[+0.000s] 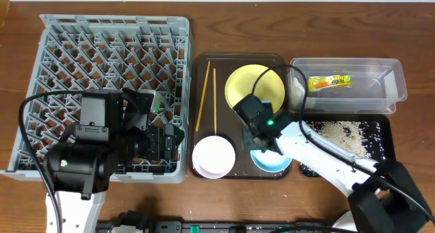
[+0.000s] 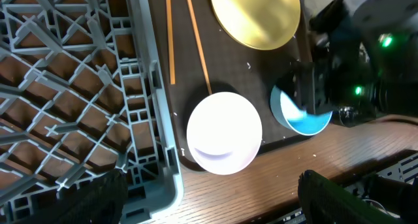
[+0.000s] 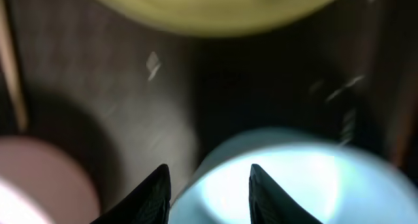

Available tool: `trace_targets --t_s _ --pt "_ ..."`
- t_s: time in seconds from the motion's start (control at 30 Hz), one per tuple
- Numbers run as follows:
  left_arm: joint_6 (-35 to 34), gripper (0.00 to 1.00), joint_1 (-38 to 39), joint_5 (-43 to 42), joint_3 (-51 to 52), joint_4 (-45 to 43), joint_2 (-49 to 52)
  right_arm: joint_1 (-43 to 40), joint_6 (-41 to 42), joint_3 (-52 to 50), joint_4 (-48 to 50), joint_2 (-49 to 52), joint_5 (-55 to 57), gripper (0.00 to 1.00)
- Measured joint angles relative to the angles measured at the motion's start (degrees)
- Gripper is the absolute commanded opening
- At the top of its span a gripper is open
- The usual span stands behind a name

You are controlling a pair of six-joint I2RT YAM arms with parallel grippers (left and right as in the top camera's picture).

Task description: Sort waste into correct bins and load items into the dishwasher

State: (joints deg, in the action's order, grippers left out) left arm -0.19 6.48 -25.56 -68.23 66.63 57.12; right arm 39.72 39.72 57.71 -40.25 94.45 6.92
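Brown tray [image 1: 224,124], centre of table [image 1: 272,36]: yellow plate [image 1: 253,83], two chopsticks [image 1: 205,97], white-pinkish bowl [image 1: 213,156], light blue bowl [image 1: 273,163]. Right gripper [image 3: 209,188]: jaws parted either side of the blue bowl's rim, contact unclear. Left gripper [image 2: 219,208]: jaws spread wide, empty, over the front right corner of the grey dish rack [image 1: 109,63]. Snack wrapper [image 1: 331,81] in clear tub [image 1: 387,90]; crumbs [image 1: 336,130] in black tray [image 1: 380,134].

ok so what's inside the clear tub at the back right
A yellow and orange snack wrapper lies in the clear tub. In the overhead view, a pale lump sits at its left end, too unclear to name.
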Motion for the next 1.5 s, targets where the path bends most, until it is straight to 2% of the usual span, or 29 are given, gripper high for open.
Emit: trace_targets --t_s 0.1,0.17,0.3,0.57,0.73,0.77,0.93,1.1,1.27,1.5 --pt "0.0 0.85 0.0 0.0 0.0 -0.04 0.0 -1.84 -0.33 0.0 1.6 0.0 0.76 0.4" --pt "0.0 0.85 0.0 0.0 0.0 -0.07 0.0 -3.13 -2.16 0.02 2.67 0.0 -0.61 0.48" --pt "-0.11 0.84 0.0 -0.02 0.0 -0.5 0.0 -5.35 -7.69 0.28 3.04 -1.2 -5.88 0.51" --pt "-2.64 0.77 2.49 0.02 0.0 -5.33 2.82 -9.51 -13.66 0.96 3.19 -18.71 -12.52 0.64" --pt "-3.37 0.77 7.98 1.16 0.0 -9.22 9.77 -14.45 -14.19 1.49 2.19 -29.22 -13.18 0.87" --pt "-3.61 0.76 9.2 1.55 0.0 -10.91 11.28 -15.54 -14.27 1.49 1.9 -30.82 -13.16 0.98" --pt "-6.34 0.63 16.06 6.1 0.0 -18.75 20.59 -18.29 -14.21 1.53 1.66 -34.34 -12.96 0.99" --pt "-12.9 0.61 20.87 17.0 0.0 -25.0 31.04 -18.27 -14.19 1.53 0.66 -34.32 -13.14 0.99" --pt "-16.98 0.56 21.92 23.02 0.0 -31.21 41.2 -18.27 -14.16 1.53 -0.52 -34.32 -13.14 0.99" --pt "-19.3 0.53 21.92 25.49 0.0 -36.74 49.4 -18.27 -14.16 1.53 -1.51 -34.32 -13.14 0.99"
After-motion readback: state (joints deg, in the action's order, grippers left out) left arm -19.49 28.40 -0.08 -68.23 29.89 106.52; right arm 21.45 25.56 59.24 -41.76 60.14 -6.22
